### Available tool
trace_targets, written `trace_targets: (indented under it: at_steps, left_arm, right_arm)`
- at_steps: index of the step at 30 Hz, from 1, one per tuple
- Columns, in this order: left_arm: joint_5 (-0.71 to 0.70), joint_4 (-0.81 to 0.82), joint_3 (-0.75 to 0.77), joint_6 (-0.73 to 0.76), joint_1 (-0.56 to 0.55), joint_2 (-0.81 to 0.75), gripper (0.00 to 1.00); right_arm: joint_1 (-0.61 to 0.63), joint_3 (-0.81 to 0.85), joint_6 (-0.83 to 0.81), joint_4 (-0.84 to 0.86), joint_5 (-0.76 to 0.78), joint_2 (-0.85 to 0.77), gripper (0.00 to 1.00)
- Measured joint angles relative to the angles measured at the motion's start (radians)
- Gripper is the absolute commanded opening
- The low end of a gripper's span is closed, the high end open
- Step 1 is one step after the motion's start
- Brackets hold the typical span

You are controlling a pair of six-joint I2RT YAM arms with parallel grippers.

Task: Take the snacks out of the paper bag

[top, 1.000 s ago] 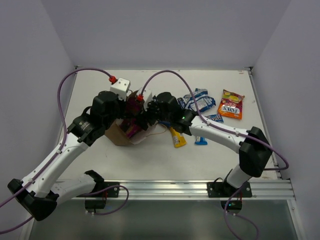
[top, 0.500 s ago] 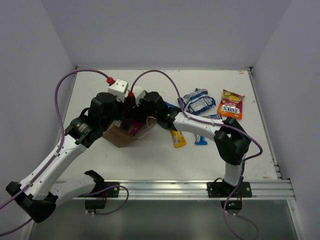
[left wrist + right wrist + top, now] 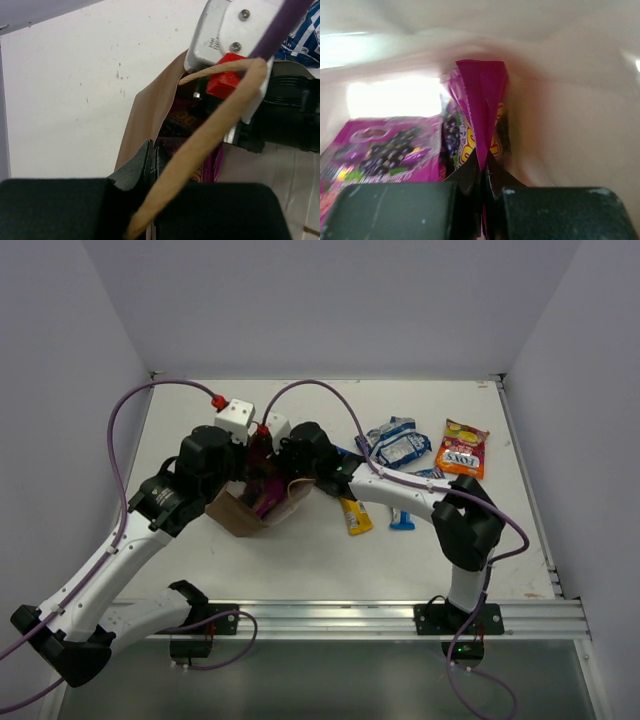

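As right arm reaches into paper bag, jaws pinch magenta pouch.

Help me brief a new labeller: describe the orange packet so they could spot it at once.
On the white table, look towards the far right corner, away from the paper bag. Of the packets lying there, the orange packet is the one furthest right, next to a blue-and-white packet. It alone is orange, with a yellow top and a blue band.
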Motion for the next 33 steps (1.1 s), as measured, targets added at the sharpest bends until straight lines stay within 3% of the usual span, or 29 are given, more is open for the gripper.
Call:
trace_targets:
  at_steps: [8, 13, 23, 33]
  left_arm:
    - [-0.041, 0.012, 0.0, -0.008, 0.0, 0.001, 0.0]
    - [-0.072, 0.006, 0.0, -0.011, 0.0, 0.015, 0.0]
    - [-0.141, -0.006, 0.0, -0.026, 0.007, 0.026, 0.0]
    - [-0.15, -0.03, 0.0, -0.026, 0.087, 0.027, 0.0]
  right_arm:
    - [-0.002, 0.009, -0.002, -0.206, -0.062, -0.209, 0.0]
    - [-0.003, 0.124, -0.003, -0.304, -0.066, -0.322, 0.0]
    - [-0.021, 0.34, 0.013, -0.322, -0.044, -0.404, 0.0]
    - [-0.34, 0.437, 0.196, -0.34, -0.111, -0.414, 0.0]
